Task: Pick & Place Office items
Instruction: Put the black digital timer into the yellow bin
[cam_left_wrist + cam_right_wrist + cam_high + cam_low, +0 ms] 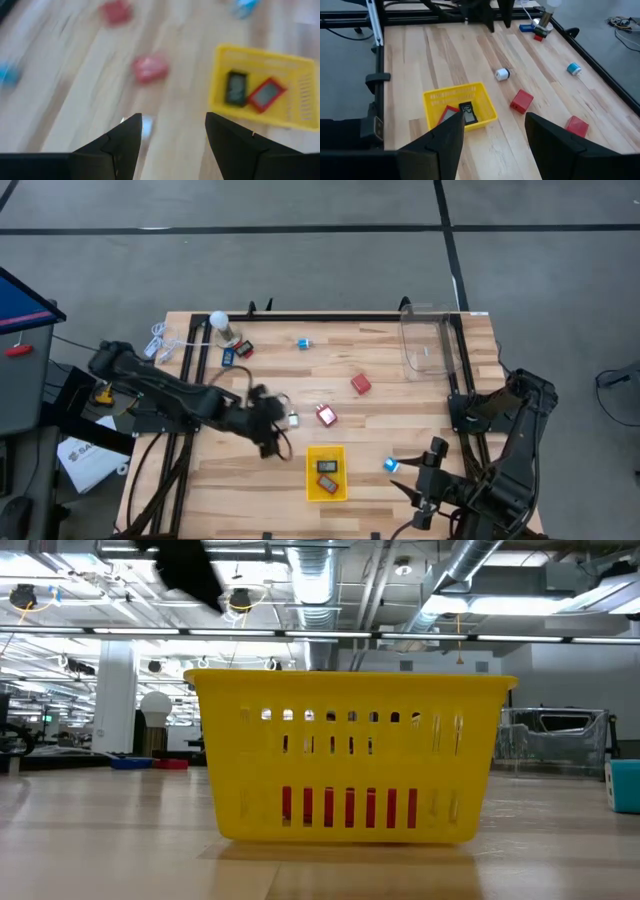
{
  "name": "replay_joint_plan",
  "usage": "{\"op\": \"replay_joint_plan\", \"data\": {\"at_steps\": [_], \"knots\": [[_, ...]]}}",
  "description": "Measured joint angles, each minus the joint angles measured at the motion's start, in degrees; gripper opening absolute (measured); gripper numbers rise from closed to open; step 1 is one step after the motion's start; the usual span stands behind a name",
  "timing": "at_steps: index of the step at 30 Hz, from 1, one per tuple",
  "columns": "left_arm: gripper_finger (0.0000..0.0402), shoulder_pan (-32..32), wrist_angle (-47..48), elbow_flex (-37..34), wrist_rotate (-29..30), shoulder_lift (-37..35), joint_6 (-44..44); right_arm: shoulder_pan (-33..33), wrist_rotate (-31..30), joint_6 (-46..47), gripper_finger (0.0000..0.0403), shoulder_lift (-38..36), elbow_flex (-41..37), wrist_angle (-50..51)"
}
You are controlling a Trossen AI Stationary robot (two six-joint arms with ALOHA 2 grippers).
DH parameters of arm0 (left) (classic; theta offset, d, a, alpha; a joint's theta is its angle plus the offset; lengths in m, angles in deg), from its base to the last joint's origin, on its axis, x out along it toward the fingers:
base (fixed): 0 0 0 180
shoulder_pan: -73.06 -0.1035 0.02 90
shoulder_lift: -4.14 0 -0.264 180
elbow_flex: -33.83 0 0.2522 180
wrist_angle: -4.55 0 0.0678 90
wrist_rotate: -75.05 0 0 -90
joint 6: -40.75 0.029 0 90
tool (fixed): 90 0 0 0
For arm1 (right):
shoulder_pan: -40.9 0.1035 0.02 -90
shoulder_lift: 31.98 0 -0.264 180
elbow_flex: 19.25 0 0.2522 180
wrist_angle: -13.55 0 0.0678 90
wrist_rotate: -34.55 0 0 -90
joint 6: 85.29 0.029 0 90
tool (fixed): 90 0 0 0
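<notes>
wooden tabletop (400, 410) first: your left gripper (172, 132) hangs released and empty above the small white piece (293, 420), just beside the yellow tray (310, 480). descend off-centre and you may knock it away. right gripper (492, 132) waits parted, empty, near edge.

a grey floor (300, 260) is lying around the wooden table (380, 420), with dark seams crossing it. overhead, silver ducts (320, 580) and pipes are running under the ceiling, and strip lights (520, 606) are glowing along it. a white column (117, 695) is standing far back on the left. a dark grey desk with a blue-lit monitor (20, 330) is sitting beside the table's left end.
</notes>
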Motion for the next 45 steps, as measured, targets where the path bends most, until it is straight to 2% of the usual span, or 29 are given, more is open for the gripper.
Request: {"op": "replay_joint_plan", "data": {"at_steps": [4,6,8,12,15,17,19,26,31,34,38,41,45], "knots": [[0.0214,0.0,2.6,-10.3,-1.8,-7.1,-13.3,0.8,-0.5,0.4,0.0203,0.0,0.0,0.0],[0.0214,-0.2,-0.6,-16.0,-2.7,-8.9,-16.9,0.7,-1.1,0.4,0.0203,0.0,0.0,0.0],[0.0214,-1.7,-7.5,-20.9,-4.1,-9.0,-17.3,0.7,-1.6,0.2,0.0203,0.0,0.0,0.1],[0.0214,-7.9,-22.4,-25.5,-5.0,-7.5,-8.4,-0.5,-2.2,-1.4,0.0203,0.0,0.0,0.2],[0.0214,-14.3,-29.6,-24.6,-4.4,-7.5,2.6,-1.7,-2.0,-2.6,0.0203,0.0,0.0,0.2],[0.0214,-19.1,-30.4,-22.6,-4.3,-8.0,9.0,-2.3,-1.6,-3.2,0.0203,0.0,0.0,0.2],[0.0214,-24.7,-27.5,-19.1,-5.7,-8.2,13.0,-2.6,-1.4,-3.3,0.0203,0.0,0.0,0.5],[0.0221,-41.6,0.0,-9.8,-17.5,-7.3,20.0,-1.6,-1.3,-3.3,0.0203,0.0,0.0,0.6],[0.0249,-48.2,11.9,-9.2,-18.4,-7.3,21.1,-1.1,-1.9,-3.3,0.0203,0.0,0.0,-0.3],[0.0266,-49.5,14.2,-9.3,-17.4,-6.4,22.2,-1.2,-2.0,-3.1,0.0203,0.0,0.0,-0.4],[0.0284,-50.0,12.6,-9.2,-15.2,-4.8,22.8,-1.3,-2.1,-3.1,0.0203,0.0,0.0,-0.4],[0.0292,-50.4,11.7,-9.0,-11.3,-2.1,23.9,-1.3,-2.1,-3.1,0.0203,0.0,0.0,-0.4],[0.0294,-51.8,11.2,-8.1,-10.9,3.4,24.1,-1.3,-2.1,-3.1,0.0203,0.0,0.0,-0.4]]}}
